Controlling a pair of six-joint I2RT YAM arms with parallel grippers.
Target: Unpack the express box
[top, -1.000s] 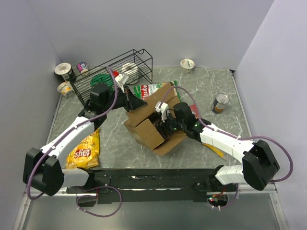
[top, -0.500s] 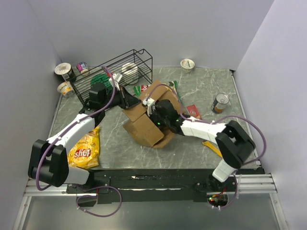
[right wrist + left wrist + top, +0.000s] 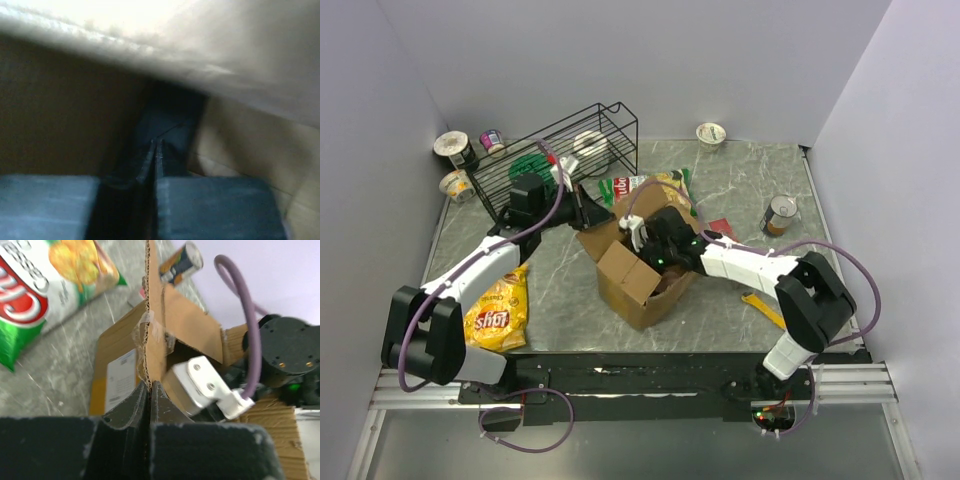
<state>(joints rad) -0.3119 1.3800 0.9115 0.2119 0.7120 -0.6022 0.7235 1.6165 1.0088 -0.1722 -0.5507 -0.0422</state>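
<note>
One open express box holds the right fingers, pressed together.

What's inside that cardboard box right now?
The right claw is down inside the express box, shut, with cardboard around it. Something dark lies past its tips, too blurred to name; from above, the contents are hidden.
</note>
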